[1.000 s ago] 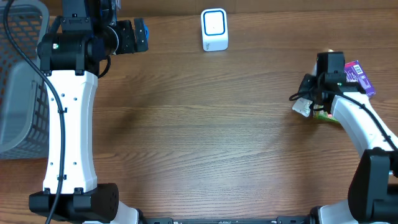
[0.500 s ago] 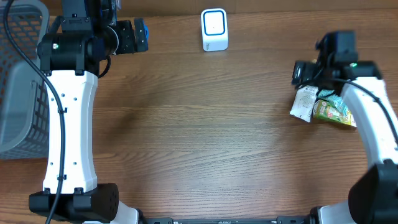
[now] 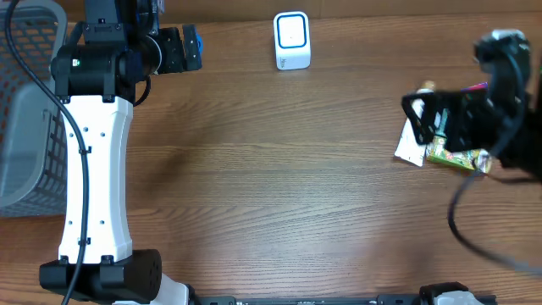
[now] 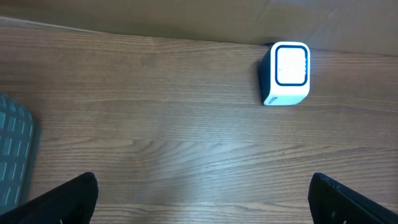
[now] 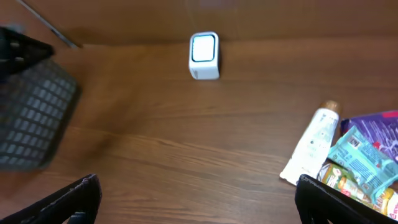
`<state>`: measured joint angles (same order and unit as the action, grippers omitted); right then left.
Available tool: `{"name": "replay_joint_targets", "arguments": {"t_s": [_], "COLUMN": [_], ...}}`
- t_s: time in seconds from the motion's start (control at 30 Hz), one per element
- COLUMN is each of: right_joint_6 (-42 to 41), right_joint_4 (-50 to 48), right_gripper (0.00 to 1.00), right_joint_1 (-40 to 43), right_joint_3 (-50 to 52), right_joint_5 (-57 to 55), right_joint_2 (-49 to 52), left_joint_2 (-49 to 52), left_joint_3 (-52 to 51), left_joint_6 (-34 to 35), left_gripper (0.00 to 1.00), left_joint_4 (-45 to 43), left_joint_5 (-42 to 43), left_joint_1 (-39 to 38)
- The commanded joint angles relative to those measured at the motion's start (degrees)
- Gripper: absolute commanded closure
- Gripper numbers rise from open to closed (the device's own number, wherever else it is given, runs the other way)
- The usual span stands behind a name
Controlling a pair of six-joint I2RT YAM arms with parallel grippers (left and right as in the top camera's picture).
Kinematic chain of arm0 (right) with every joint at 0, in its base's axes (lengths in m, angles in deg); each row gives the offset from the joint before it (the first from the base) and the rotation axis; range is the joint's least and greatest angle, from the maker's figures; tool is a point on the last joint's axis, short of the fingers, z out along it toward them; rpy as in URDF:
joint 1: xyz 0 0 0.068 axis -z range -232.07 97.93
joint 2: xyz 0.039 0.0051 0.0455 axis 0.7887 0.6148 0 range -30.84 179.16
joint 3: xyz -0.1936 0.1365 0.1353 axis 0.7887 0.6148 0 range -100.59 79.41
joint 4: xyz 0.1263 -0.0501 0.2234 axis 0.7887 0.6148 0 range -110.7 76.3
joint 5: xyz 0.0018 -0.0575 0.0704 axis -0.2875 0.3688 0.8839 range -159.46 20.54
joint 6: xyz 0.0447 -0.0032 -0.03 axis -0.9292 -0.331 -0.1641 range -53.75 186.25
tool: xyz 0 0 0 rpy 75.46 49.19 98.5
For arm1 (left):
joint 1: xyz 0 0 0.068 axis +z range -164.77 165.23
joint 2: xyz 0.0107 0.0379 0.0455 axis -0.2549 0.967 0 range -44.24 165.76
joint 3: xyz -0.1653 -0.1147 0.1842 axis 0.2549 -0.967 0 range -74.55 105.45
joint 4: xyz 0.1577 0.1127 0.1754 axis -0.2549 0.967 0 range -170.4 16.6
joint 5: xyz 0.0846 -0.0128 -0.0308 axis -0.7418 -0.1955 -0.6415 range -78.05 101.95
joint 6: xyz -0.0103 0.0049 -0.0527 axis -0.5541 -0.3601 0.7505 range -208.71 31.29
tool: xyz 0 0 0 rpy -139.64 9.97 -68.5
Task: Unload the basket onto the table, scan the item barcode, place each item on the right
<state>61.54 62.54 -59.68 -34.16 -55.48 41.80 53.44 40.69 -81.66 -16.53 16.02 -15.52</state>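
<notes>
**Overhead view.** The black-and-white right arm (image 3: pixel 500 110) is smeared to a blur and runs off the right edge. It covers part of the white squeeze tube (image 3: pixel 409 151) and the green-and-yellow foil packet (image 3: pixel 453 157). The grey plastic mesh basket (image 3: pixel 21 144) is cropped at the left edge.

**Right wrist view.** The purple foil packet (image 5: pixel 382 127) is cropped at the right edge. The print on the packets is too small to read.

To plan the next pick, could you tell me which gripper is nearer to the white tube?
Right. The right gripper hangs open high above the table near the white tube; the left gripper is far across the table at the back left, beside the basket.
</notes>
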Motion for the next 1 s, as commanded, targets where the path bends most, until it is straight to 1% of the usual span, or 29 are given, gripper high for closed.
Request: {"name": "replay_joint_targets", "arguments": {"t_s": [0.0,0.2,0.33,0.4,0.47,0.53,0.7,0.8,0.97], "right_joint_6": [0.1,0.1,0.7,0.7,1.0,1.7,8.3,8.2,8.2], "right_joint_4": [0.1,0.3,-0.1,-1.2,-4.4,-9.6,-21.9,-28.0,-40.2], "right_gripper": [0.0,0.0,0.0,0.0,0.0,0.0,0.0,0.0,0.0], "right_joint_1": [-0.2,-0.2,-0.2,-0.1,0.7,0.9,1.0,2.3,5.6], "right_joint_3": [-0.4,-0.4,-0.2,0.8,3.0,6.4,18.8,26.9,43.8], "right_joint_5": [1.3,1.3,-4.7,-6.3,-6.6,-6.2,-3.4,-3.4,-2.7], "right_joint_2": [-1.9,-3.3,-2.9,-2.7,-3.4,-5.0,-13.0,-19.1,-30.8], "left_joint_2": [0.5,0.5,0.5,0.5,0.5,0.5,0.5,0.5,0.5], "left_joint_3": [0.8,0.8,0.8,0.8,0.8,0.8,0.8,0.8,0.8], "left_joint_6": [-1.0,-1.0,-1.0,-1.0,-1.0,-1.0,-1.0,-1.0,-1.0], "left_gripper": [0.0,0.0,0.0,0.0,0.0,0.0,0.0,0.0,0.0], "left_joint_4": [0.0,0.0,0.0,0.0,0.0,0.0,0.0,0.0,0.0], "left_joint_5": [0.0,0.0,0.0,0.0,0.0,0.0,0.0,0.0,0.0], "left_joint_1": [0.0,0.0,0.0,0.0,0.0,0.0,0.0,0.0,0.0]}}
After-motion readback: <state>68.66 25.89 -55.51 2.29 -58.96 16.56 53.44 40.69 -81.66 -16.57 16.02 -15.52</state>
